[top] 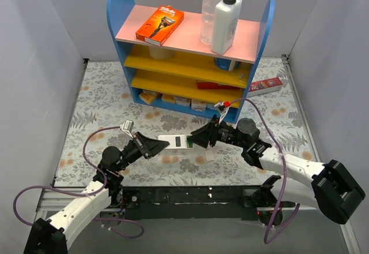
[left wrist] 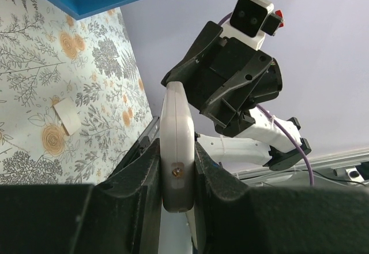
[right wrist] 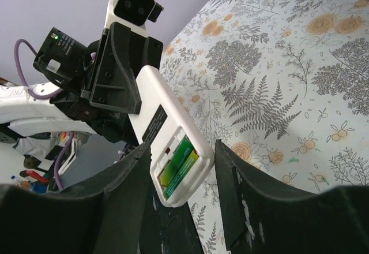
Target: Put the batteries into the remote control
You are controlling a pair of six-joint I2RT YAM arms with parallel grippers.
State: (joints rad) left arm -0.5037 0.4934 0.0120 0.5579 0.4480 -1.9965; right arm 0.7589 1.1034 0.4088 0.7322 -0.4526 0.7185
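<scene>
Hovering over the middle of the counter point(top: 104, 92), the remote control point(top: 174, 142) is clamped at its 9 o'clock end by the left pincer point(top: 166, 145). The right pincer point(top: 195, 141) straddles the 3 o'clock end; whether it squeezes, I cannot tell. Green batteries point(right wrist: 180, 167) sit in the uncovered bay. A loose white piece point(top: 209, 157) lies at 5 o'clock. Likely risk: tilting the remote could spill the cells, since nothing covers them.

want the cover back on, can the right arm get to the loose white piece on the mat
Probably, once freed: the white piece lies bare on the mat just beside the right gripper, but that gripper is only part open around the remote control.
</scene>
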